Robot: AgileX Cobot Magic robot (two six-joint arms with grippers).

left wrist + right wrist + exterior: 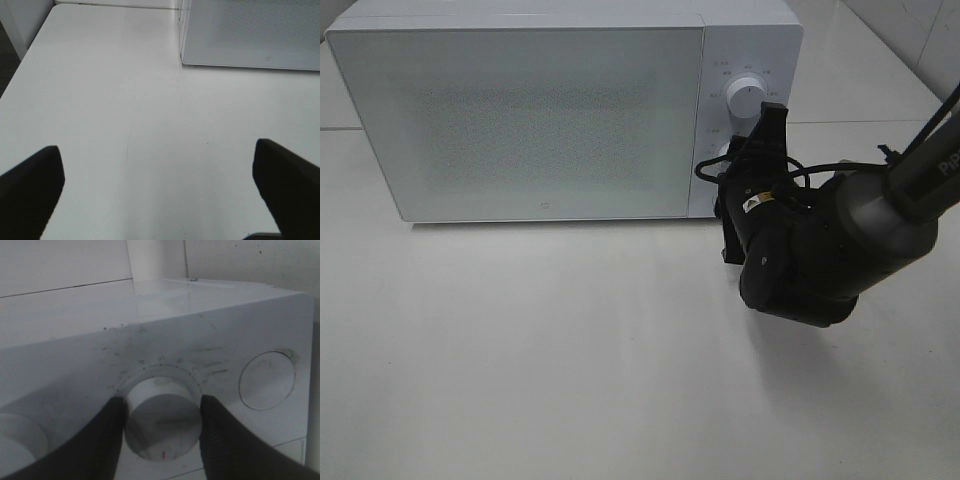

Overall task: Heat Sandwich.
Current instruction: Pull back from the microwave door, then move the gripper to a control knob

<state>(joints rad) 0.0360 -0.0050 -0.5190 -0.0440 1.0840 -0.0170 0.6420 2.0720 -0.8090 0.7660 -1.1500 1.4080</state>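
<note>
Right gripper (162, 412): black fingers pinch round white dial (162, 435) on the control panel, 3 o'clock side of boxy white microwave oven (540, 120). Sandwich: not seen in any view, whereabouts cannot be told. Oven's speckled door shut; oven sits at table's 12 o'clock. Left gripper (157, 150): spread wide above smooth white tabletop (570, 350), holding nothing.

partial white "pi…" on r arm (920, 178); marks round microwave dial (162, 415) unreadable.
</note>
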